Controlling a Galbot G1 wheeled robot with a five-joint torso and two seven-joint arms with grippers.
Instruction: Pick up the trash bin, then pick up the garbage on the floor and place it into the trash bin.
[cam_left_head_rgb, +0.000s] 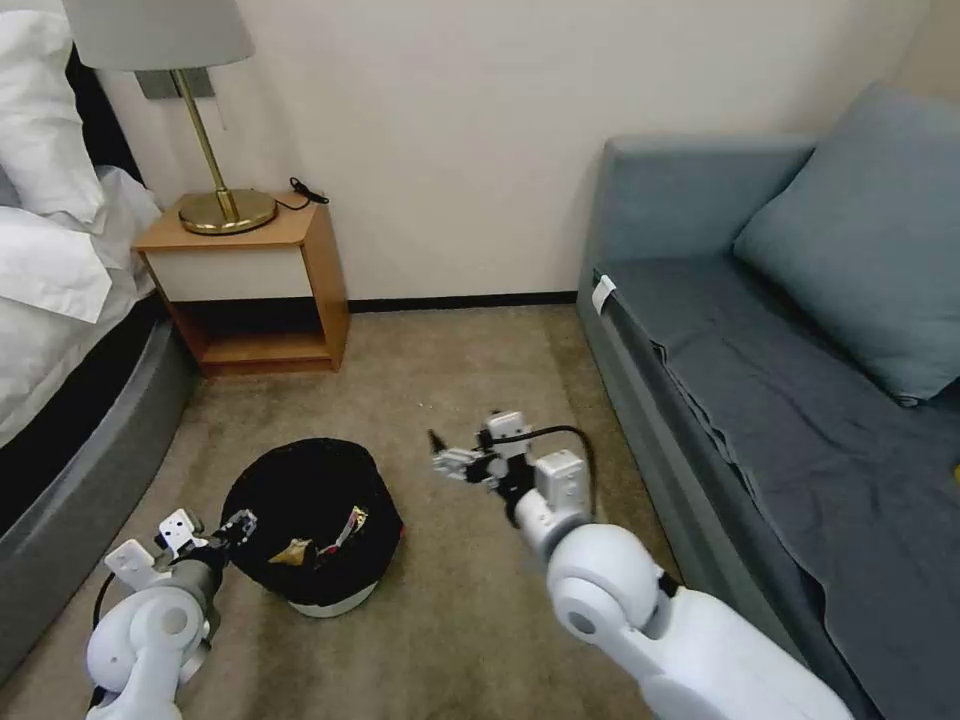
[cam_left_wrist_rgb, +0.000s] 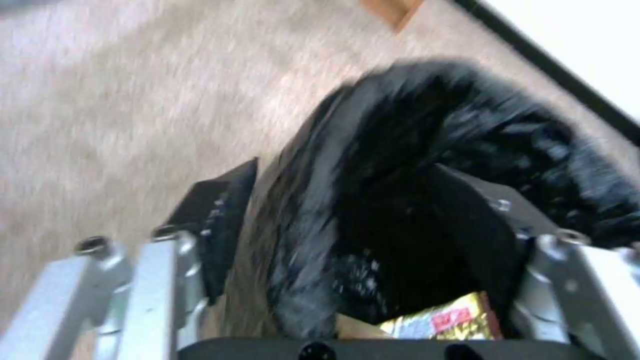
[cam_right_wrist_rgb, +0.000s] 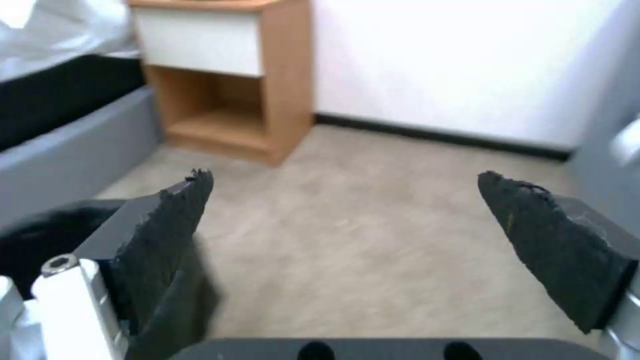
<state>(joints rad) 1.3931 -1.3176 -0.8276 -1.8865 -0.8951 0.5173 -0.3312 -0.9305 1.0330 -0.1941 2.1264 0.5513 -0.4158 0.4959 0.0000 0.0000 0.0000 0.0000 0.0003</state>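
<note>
The trash bin (cam_left_head_rgb: 312, 520) stands on the carpet floor (cam_left_head_rgb: 470, 620) in the lower left of the head view, its white base showing under a crinkly black bag (cam_left_head_rgb: 300, 480) that drapes over the rim. Inside its mouth lie pieces of garbage: a tan crumpled bit (cam_left_head_rgb: 291, 551) and a red-and-white packet (cam_left_head_rgb: 350, 524) beside it. In the left wrist view a gold-and-red snack wrapper (cam_left_wrist_rgb: 447, 320) shows deep in the bin, near the lower edge of the frame.

The left gripper (cam_left_head_rgb: 236, 524) sits at the bin's left rim, in the lower left of the head view. In the left wrist view its 2 fingers (cam_left_wrist_rgb: 220, 220) straddle the bag-covered rim, 1 outside over the carpet and 1 inside the mouth, with the rim between them; whether they press on it cannot be told, as that view is smeared.

The right gripper (cam_left_head_rgb: 440, 455) hangs over bare carpet at the centre of the head view, to the right of the bin and apart from it. In the right wrist view its fingers (cam_right_wrist_rgb: 167, 220) stand wide apart with nothing between them but carpet.

A wooden nightstand (cam_left_head_rgb: 300, 270) with a brass lamp (cam_left_head_rgb: 215, 150) stands in the upper left of the head view, next to a bed (cam_left_head_rgb: 60, 330) at the left edge. A grey-blue sofa (cam_left_head_rgb: 780, 400) with a cushion (cam_left_head_rgb: 860, 240) fills the right side.
</note>
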